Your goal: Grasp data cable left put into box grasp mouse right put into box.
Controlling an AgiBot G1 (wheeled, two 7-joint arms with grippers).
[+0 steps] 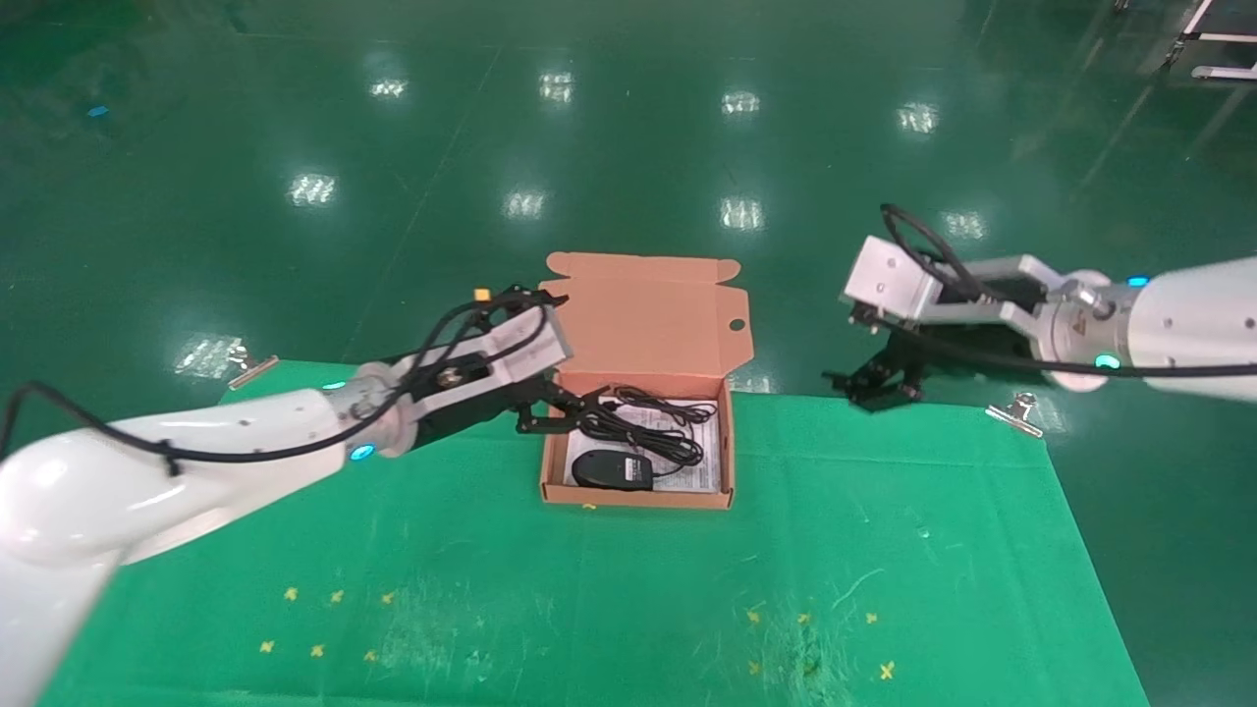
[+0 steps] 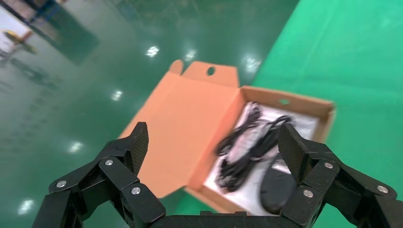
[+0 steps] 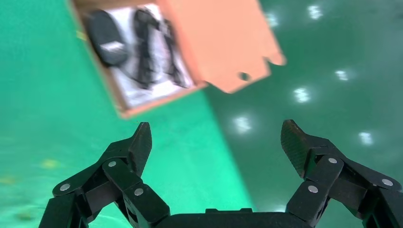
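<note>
The orange-brown box [image 1: 643, 500] stands open at the table's far middle, its lid [image 1: 648, 314] tilted back. Inside, on the white sheet, lie the black mouse [image 1: 611, 469] and a bundle of black cable [image 1: 643, 427]; I cannot tell the data cable from the mouse's cord. My left gripper [image 1: 550, 412] is open and empty, high above the box's left wall. In the left wrist view the box [image 2: 304, 100], mouse [image 2: 275, 185] and cable [image 2: 244, 152] lie beyond its fingers [image 2: 138, 142]. My right gripper [image 1: 874, 383] is open and empty, raised right of the box over the table's far edge.
A green cloth [image 1: 884, 550] covers the table, held by metal clips at the far left [image 1: 250, 370] and far right [image 1: 1016, 412] corners. Small yellow marks [image 1: 314, 619] dot the near part. Glossy green floor [image 1: 628, 128] lies beyond the far edge.
</note>
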